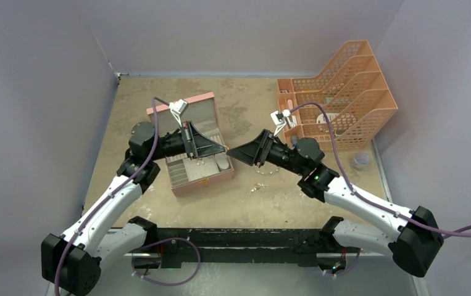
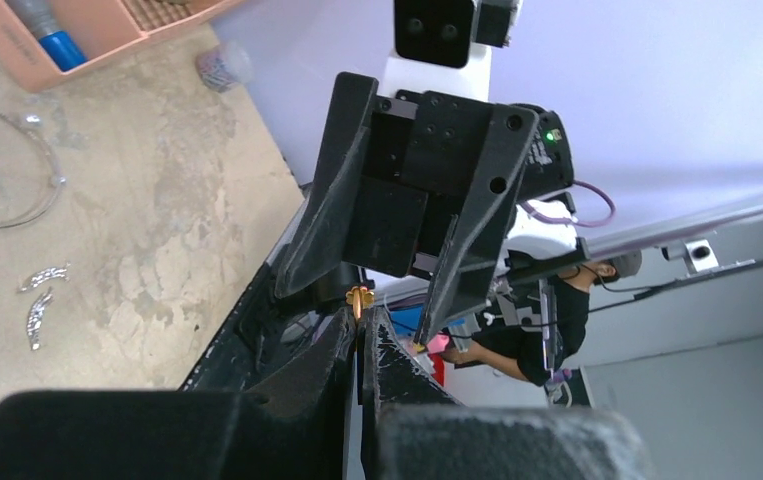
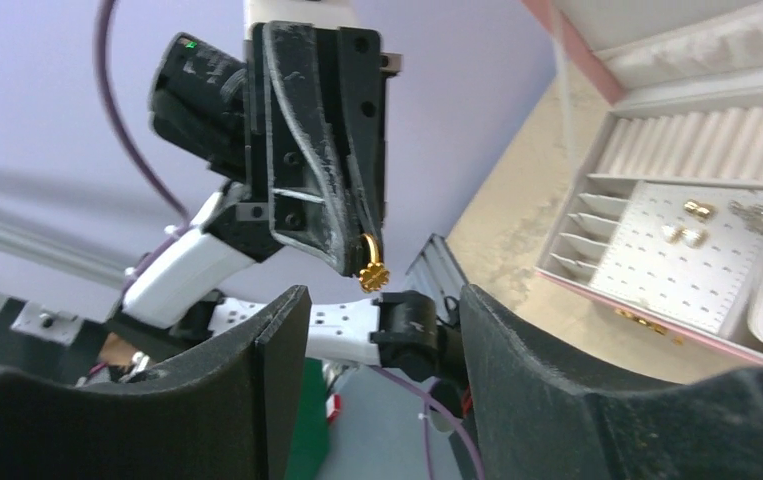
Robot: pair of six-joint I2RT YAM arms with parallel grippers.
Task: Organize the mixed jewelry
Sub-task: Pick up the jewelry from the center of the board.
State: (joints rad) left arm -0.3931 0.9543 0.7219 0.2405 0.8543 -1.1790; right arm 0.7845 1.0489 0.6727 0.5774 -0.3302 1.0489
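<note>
Left pincer [image 2: 359, 325] is clamped tight on one small gold piece with a curved stem and flower-like head [image 3: 371, 270], held in the air over the 3 o'clock end of the pink rectangular box with grey lining [image 1: 205, 183]. Right pincer [image 3: 382, 302] gapes wide and holds nothing, its tips just beside that piece. On the desk [image 1: 245, 111], at 4 o'clock from the box: one thin wire hoop [image 2: 56, 180] and two silvery chain bits [image 2: 45, 277]. At least four small studs [image 3: 697, 209] lie in the box.

No legible text — none anywhere

Soft, even overhead light with faint shadows; both wrist views blur in the near foreground.
</note>
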